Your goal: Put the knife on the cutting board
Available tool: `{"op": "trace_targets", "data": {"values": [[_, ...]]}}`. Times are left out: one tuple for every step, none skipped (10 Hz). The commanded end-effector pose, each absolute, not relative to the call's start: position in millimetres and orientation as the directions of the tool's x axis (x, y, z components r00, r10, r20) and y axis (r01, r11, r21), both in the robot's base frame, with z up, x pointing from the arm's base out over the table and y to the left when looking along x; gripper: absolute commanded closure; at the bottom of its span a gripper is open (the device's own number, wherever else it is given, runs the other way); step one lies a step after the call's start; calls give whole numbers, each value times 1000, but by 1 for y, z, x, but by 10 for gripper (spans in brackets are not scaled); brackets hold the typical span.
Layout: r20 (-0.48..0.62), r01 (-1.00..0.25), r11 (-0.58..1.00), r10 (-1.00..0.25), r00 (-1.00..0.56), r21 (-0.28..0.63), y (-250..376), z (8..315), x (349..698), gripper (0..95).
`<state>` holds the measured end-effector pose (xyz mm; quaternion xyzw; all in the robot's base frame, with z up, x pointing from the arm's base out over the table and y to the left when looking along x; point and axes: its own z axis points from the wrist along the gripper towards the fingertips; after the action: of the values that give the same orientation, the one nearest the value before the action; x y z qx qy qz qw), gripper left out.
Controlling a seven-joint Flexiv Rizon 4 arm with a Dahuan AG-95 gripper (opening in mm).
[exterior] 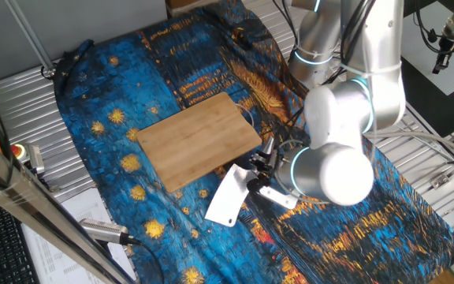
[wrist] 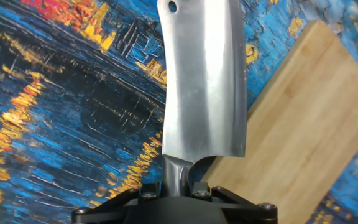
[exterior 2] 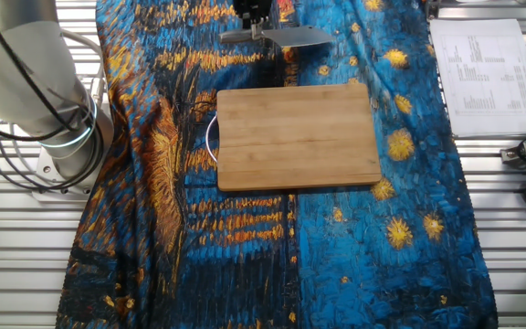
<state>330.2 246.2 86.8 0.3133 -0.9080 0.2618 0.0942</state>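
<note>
Starry-night printed cloth point(exterior: 132, 118) covers most of the ribbed metal table point(exterior: 22, 95), blue and orange swirls throughout. Silver robot arm point(exterior: 345, 102) leans in from the right side of one fixed view, big rounded wrist joint nearest the camera.

Cutting board point(exterior: 199, 140) lies flat on the cloth, light bamboo, nothing on top of it.

Knife point(exterior: 228, 197) hangs above the cloth near one corner of the board, blade broad and dull grey with a small hole near its far corner (hand view shows this best). In the hand view the blade edge overlaps the board's corner; it does not touch the wood.

Gripper point(wrist: 179, 186) is clamped narrow around the knife's shiny handle, blade pointing away from the wrist.
</note>
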Motion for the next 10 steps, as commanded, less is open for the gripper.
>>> {"op": "trace_targets", "data": {"values": [[334,-619,649,-522,-785,-442,245,87,330,950],[335,-623,637,-525,-782,-455,244,88,329,950],[340,-630,617,-532,-776,-472,243,89,329,950],[343,-633,605,-535,-772,-482,242,90,328,950],[346,-637,592,-538,-768,-494,240,91,326,950],[346,-643,574,-548,-762,-507,239,92,325,950],[343,-640,571,-547,-764,-515,238,93,324,950],[346,-641,565,-547,-762,-519,235,94,323,950],[346,-641,563,-547,-762,-521,233,94,322,950],[342,-641,566,-550,-762,-519,232,95,321,950]]}}
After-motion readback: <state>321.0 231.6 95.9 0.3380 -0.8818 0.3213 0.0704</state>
